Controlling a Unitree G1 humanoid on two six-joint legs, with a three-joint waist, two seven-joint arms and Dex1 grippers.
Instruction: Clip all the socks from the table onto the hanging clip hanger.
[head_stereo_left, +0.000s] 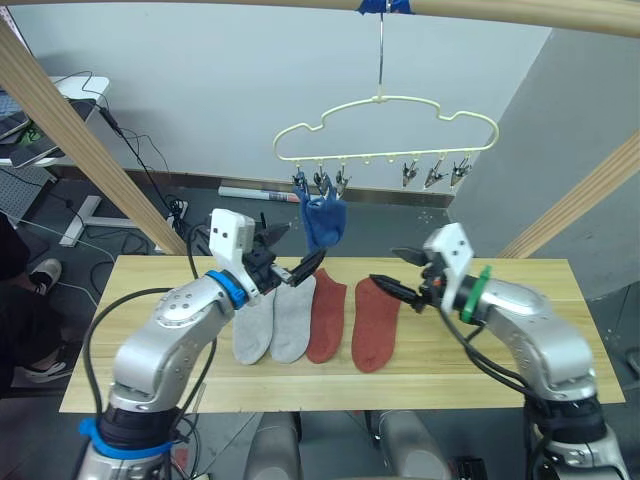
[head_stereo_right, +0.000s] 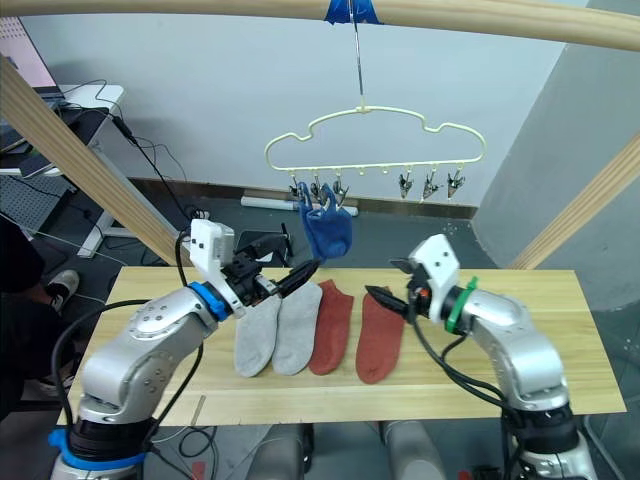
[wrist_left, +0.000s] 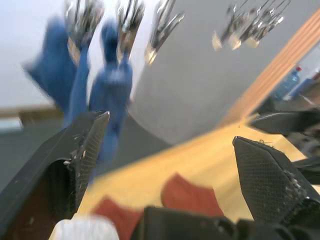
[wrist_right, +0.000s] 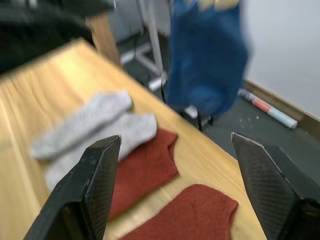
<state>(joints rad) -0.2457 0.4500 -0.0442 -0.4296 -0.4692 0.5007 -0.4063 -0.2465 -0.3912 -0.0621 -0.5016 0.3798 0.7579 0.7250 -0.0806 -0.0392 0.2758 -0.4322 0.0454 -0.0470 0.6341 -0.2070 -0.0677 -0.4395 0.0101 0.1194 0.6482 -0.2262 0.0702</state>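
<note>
Blue socks (head_stereo_left: 323, 222) look already hung: two blue pieces dangle from the leftmost clips of the clip hanger (head_stereo_left: 385, 125), which hangs by its hook from a pole above the far edge of the table (head_stereo_left: 520, 340). Both grippers are empty w/ fingers spread apart: left gripper (head_stereo_left: 288, 258) hovers above the grey socks just below the hung blue ones, right gripper (head_stereo_left: 397, 272) hovers just over the far end of the rightmost red sock. Judged step: go for the next sock on the table. To do it well, drop the right gripper onto the cuff end of the right red sock (head_stereo_left: 376, 323), pinch one edge only so the cuff stays flat, lift clear of its neighbour, then bring the left in to squeeze a free clip while the right feeds the cuff in. Go for the clip next to the blue pair so the row fills in order and the frame doesn't tip. Risk: snagging both red socks at once, they lie nearly touching. Count: grey socks (head_stereo_left: 272, 320) x2, left side; red x2, incl. the left red sock (head_stereo_left: 326, 315); blue x2 on hanger. Clips: approx 3 at left, 3 free at right, w/ bare hooks between; exact no. hard to tell.
</note>
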